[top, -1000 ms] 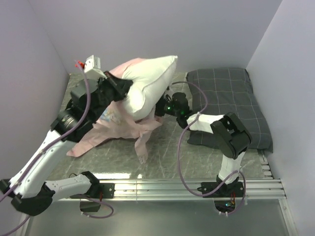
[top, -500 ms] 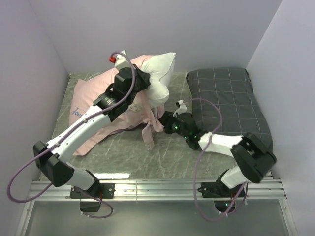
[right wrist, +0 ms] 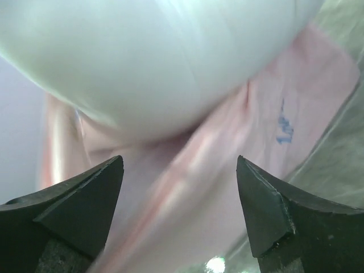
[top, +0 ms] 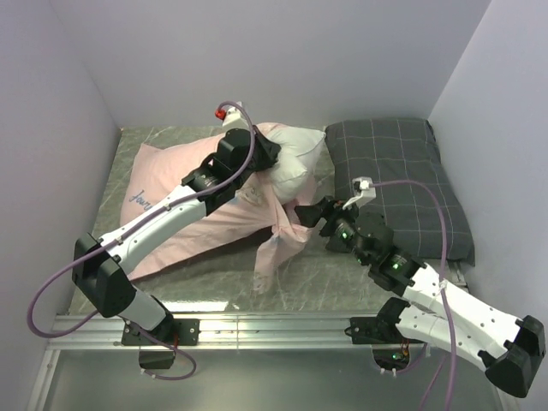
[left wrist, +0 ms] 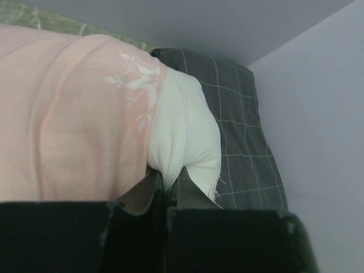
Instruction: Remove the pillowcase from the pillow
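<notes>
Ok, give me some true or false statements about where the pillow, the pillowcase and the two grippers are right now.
1. One end of the pillow sticks out bare from the pillowcase. True.
2. The left gripper is open and clear of the pillow. False: it is shut on the pillow's white corner.
3. The right gripper has its jaws spread, with pink fabric in front of them. True.
4. The grey checked pillow lies on the left side of the table. False: it lies on the right, beside the right wall.
</notes>
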Motion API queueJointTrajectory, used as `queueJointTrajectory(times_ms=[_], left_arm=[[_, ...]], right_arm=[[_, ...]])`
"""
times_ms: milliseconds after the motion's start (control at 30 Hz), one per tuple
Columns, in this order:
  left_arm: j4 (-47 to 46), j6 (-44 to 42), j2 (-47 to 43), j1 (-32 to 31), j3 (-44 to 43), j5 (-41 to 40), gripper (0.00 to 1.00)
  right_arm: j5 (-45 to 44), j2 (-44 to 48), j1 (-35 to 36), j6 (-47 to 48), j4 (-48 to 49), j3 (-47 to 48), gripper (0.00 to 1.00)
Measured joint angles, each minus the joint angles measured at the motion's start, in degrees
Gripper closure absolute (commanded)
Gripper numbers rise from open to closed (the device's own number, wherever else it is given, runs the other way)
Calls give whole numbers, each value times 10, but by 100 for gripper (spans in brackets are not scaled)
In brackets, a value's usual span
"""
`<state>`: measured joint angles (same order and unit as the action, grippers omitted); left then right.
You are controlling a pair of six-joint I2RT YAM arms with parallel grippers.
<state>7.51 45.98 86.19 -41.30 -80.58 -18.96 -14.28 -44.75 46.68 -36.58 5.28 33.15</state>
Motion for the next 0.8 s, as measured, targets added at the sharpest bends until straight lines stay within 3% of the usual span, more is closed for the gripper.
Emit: queueJointTrajectory(times_ms=[167,500,800], left_arm=[[-8,2,10,1,7,10,100],[9,0,37,14,-4,-5,100],[11,0,37,14,-4,2,99]], right_arm=[[18,-45,5,48,-28,82,12],[17,-47,25,58,-29,16,9],[-45,-93,24,121,-14,116,6]])
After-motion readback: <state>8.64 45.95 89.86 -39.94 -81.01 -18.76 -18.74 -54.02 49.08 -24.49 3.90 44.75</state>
